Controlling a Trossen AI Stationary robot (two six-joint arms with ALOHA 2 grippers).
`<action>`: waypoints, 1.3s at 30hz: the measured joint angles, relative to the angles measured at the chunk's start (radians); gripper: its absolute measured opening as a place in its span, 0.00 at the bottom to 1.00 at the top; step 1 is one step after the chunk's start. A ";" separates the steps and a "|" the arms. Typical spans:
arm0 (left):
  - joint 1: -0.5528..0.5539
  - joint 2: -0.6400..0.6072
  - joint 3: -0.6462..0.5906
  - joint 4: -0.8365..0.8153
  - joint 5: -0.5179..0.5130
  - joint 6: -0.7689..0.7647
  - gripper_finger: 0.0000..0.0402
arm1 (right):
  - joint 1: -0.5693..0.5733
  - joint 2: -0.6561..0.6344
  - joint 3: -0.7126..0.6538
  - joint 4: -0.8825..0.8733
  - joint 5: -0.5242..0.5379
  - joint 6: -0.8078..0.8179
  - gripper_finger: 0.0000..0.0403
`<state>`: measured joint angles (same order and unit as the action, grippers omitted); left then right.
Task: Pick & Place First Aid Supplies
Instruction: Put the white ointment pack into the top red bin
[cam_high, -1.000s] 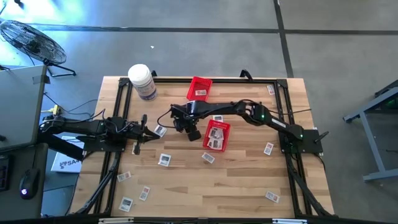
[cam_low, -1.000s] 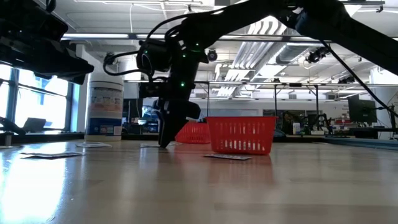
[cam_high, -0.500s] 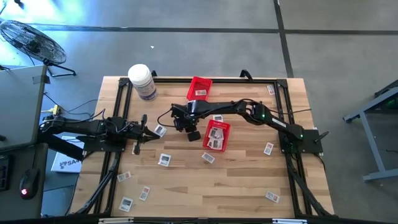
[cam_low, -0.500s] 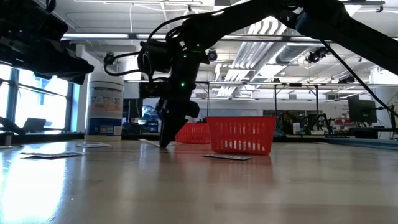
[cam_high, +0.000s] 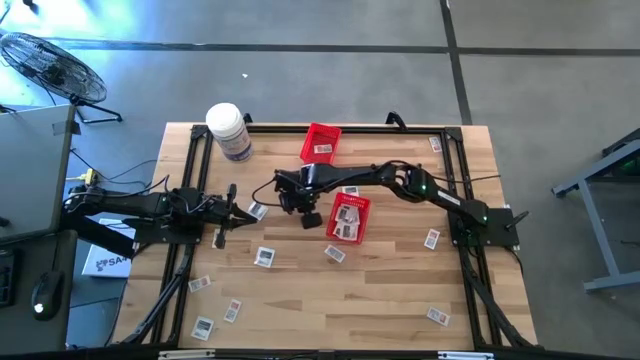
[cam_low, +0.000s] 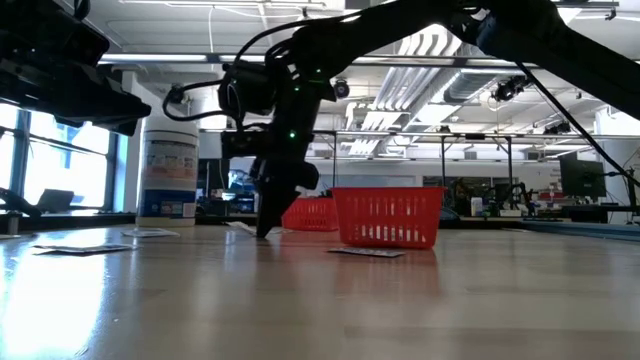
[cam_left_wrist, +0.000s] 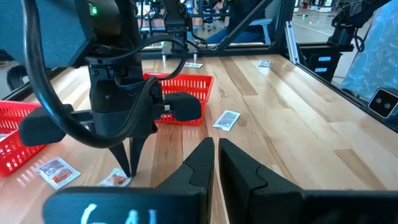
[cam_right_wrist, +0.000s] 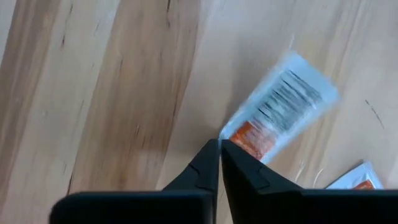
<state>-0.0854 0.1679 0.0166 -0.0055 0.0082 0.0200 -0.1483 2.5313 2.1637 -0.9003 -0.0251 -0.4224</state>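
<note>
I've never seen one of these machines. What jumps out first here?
The right arm's end effector stands tip-down on the wooden table, fingers pinched shut at the edge of a small white packet. Two red baskets sit beside it, and more packets lie scattered about.

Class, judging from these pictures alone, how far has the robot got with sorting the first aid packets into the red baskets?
Done: several packets lie in the near basket, one in the far basket. In hand: the right gripper is shut at the corner of a packet on the table, which looks pinched but not lifted. The left gripper waits shut. Left: loose packets, including one mid-table and another at the front right.
</note>
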 joint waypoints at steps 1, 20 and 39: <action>0.000 0.000 0.000 0.000 0.000 0.000 0.05 | 0.001 0.000 0.000 0.007 0.001 0.014 0.01; 0.000 0.000 0.000 0.000 0.000 0.000 0.05 | 0.000 -0.046 -0.001 0.062 -0.025 0.239 0.00; 0.000 0.000 0.000 0.000 0.000 0.000 0.05 | 0.003 -0.051 -0.001 0.107 -0.064 0.180 0.11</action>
<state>-0.0856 0.1680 0.0166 -0.0055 0.0079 0.0200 -0.1454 2.4798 2.1629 -0.7931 -0.0888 -0.2428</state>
